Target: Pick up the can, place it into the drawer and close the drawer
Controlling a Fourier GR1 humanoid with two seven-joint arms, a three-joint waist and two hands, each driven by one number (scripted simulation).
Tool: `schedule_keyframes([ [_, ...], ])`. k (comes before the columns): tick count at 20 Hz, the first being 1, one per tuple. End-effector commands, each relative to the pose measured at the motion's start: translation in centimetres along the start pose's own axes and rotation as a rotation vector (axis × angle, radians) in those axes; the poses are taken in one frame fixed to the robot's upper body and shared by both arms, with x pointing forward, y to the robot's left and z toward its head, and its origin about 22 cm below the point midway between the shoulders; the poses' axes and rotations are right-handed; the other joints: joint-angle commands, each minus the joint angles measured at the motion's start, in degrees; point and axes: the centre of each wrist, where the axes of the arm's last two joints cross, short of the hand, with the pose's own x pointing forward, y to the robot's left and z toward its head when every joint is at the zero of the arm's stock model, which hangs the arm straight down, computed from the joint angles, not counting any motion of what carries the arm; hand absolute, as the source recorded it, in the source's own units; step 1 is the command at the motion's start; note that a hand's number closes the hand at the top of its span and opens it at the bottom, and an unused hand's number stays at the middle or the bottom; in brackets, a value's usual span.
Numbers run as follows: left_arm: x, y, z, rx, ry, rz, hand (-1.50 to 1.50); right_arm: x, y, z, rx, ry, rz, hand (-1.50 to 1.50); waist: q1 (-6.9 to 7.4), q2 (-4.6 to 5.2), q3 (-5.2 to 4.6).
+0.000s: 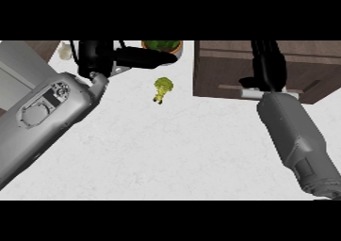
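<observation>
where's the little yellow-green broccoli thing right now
In the head view, the small yellow-green broccoli piece lies on the white counter, upper middle, between the left hand and the brown wooden drawer.

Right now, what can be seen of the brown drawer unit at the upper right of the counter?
The drawer unit is a dark brown, wood-look box standing on the white counter, cut off by the view's top edge. A pale bar handle runs along its near edge. The right hand lies over its front by that handle. No can shows.
</observation>
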Motion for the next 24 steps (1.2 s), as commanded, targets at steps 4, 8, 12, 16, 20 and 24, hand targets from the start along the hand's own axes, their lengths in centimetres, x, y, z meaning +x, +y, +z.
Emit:
schedule_keyframes([
  [4, -0.8, 1.0, 1.1, -0.022, -0.016, -0.011, -1.5, 3.6, -1.3, -3.8, 0.01, -0.001, -0.015, -1.5, 1.88, 1.31, 0.18],
  [8, -1.0, 1.7, 1.9, -0.016, -0.017, -0.003, -1.5, 1.8, -1.6, -3.9, 0.004, 0.006, -0.015, -1.5, 1.58, 1.22, 0.26],
  [12, -2.6, 1.0, 2.9, -0.022, -0.01, -0.006, -1.5, 2.7, -2.4, -5.1, -0.014, 0.011, -0.056, -1.5, 1.67, 1.42, 0.28],
  [16, -3.3, 1.6, 3.1, -0.008, -0.018, -0.008, -1.5, 4.6, -3.2, -6.3, -0.017, -0.021, -0.156, -1.5, 1.3, 1.24, 0.28],
  [20, -3.1, 1.6, 3.3, -0.013, -0.014, 0.013, -1.5, 5.6, -2.6, -5.9, -0.041, 0.011, -0.317, -1.5, 1.14, 1.24, 0.41],
  [24, -4.8, 2.3, 4.0, -0.003, 0.002, -0.01, -1.5, 5.9, -3.1, -6.4, -0.053, 0.032, -0.459, -1.5, 0.92, 0.96, 0.37],
])
